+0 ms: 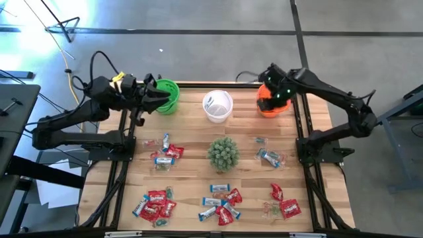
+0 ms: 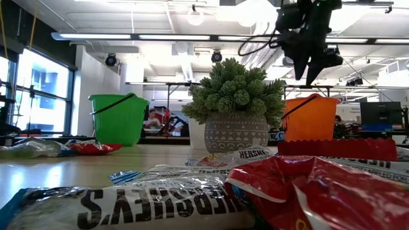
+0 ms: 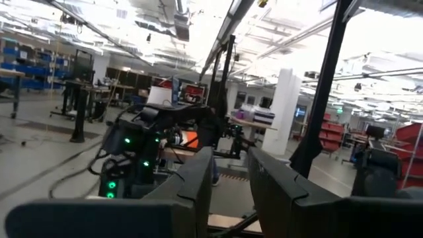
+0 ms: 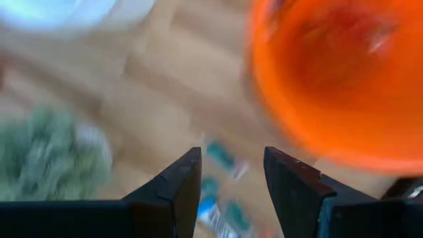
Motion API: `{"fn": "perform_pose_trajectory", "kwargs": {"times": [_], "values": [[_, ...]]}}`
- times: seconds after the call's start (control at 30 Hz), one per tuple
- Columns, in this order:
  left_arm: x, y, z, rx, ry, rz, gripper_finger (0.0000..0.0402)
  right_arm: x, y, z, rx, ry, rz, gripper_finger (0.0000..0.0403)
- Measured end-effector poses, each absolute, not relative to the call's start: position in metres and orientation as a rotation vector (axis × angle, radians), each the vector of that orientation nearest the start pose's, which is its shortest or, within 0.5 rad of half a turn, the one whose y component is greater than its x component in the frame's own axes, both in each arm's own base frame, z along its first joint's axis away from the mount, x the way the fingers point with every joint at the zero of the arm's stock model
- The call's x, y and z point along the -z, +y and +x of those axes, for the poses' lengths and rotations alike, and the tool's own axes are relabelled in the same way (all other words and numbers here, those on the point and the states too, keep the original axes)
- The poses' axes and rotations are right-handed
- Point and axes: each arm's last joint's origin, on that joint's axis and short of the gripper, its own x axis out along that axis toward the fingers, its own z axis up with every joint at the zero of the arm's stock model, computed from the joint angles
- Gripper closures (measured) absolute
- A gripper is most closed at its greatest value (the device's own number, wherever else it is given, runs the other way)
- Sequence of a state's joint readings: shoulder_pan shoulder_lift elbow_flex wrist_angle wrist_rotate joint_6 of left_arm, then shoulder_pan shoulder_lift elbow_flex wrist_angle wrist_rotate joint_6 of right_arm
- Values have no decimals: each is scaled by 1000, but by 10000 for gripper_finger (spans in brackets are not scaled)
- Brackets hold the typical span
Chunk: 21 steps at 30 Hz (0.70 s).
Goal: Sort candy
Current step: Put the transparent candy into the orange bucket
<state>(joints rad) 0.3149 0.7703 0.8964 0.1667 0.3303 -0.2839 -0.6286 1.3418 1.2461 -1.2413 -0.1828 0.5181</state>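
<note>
Candy (image 1: 221,204) lies in scattered clusters on the near half of the wooden table (image 1: 192,135), red and blue-and-white wrappers mixed, around the spiky plant (image 1: 223,153). Right gripper (image 4: 231,175) hangs over the orange cup (image 1: 271,106), fingers parted, nothing between them. Left gripper (image 1: 157,97) is held level high above the table, fingers slightly apart, seemingly empty though the view is poor.

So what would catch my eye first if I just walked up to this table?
Probably the three bright cups along the far edge: green, white and orange, with a dark arm reaching over each outer one. Next, the spiky green plant at the table's middle, ringed by scattered red and blue-and-white candy. The right end effector hangs open beside the orange cup.
</note>
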Motion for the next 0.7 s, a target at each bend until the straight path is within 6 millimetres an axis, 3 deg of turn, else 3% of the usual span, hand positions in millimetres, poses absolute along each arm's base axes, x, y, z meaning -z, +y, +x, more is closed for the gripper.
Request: {"fn": "perform_pose_trajectory", "kwargs": {"times": [0.23, 0.37, 0.53, 0.7], "values": [[-405, 40, 150, 20, -274, -189, 319, -302, -83, 213, 524, 1280, 705, 242], [-406, 41, 150, -33, -284, -146, 319, -302, -65, 219, 482, 1306, 547, 242], [-406, 43, 149, -88, -291, -114, 319, -300, -57, 223, 451, 1297, 515, 242], [-405, 43, 149, -90, -287, -105, 319, -267, -57, 228, 432, 1271, 583, 242]]}}
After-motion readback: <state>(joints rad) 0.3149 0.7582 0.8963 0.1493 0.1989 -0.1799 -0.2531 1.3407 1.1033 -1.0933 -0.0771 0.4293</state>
